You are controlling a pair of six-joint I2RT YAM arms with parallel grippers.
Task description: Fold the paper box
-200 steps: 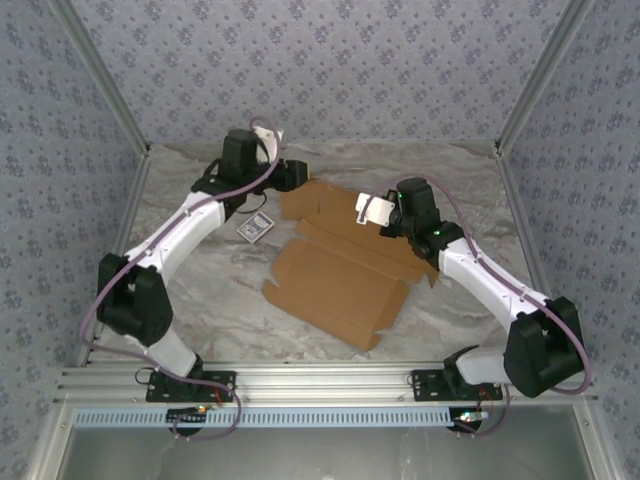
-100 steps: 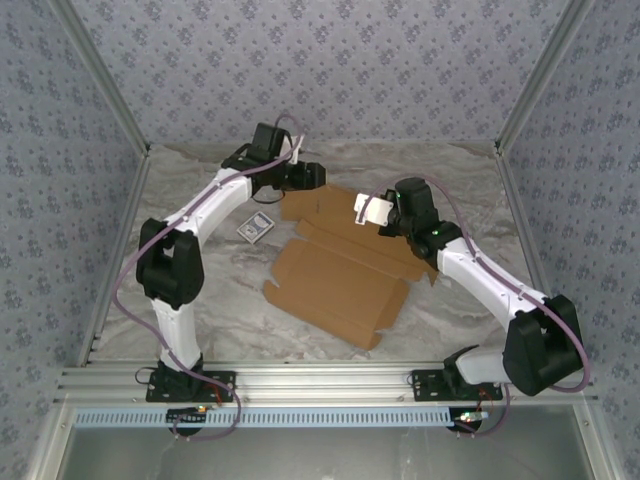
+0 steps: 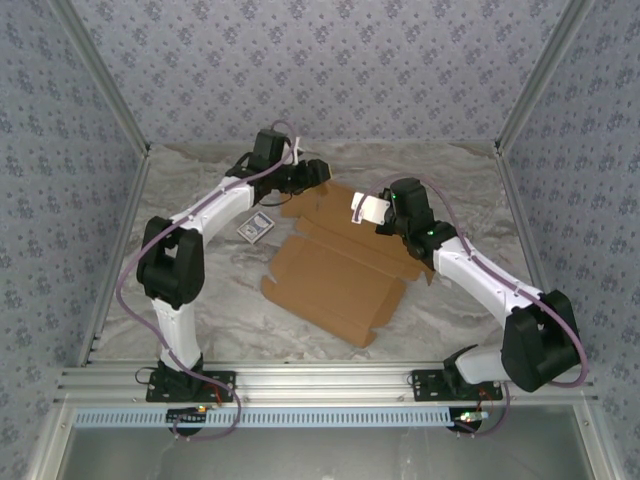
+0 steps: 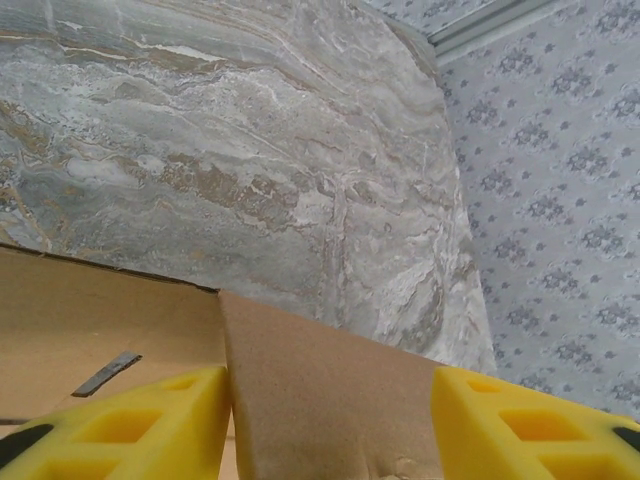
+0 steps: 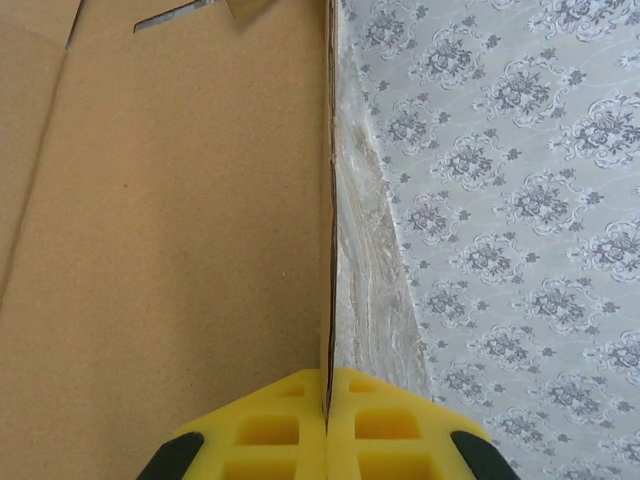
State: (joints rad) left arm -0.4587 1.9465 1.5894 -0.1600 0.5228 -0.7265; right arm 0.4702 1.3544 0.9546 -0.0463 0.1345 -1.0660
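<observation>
Tan creased cardboard paper box [image 3: 335, 285], thin edge pinched by right gripper [image 5: 327, 390]

paper box [image 3: 335, 280]: matt tan cardboard; you'll see a fine grainy face and raw cut edges.
table [image 3: 200, 300]: smooth stone-look top with grey-beige veining, low sheen.
pads [image 5: 295, 400] of the right gripper [image 5: 327, 385]: matt yellow, moulded with hollow cells.
frame rail [image 3: 330, 381]: bare ribbed metal, dull shine.
walls [image 3: 330, 70]: matt patterned covering.
</observation>
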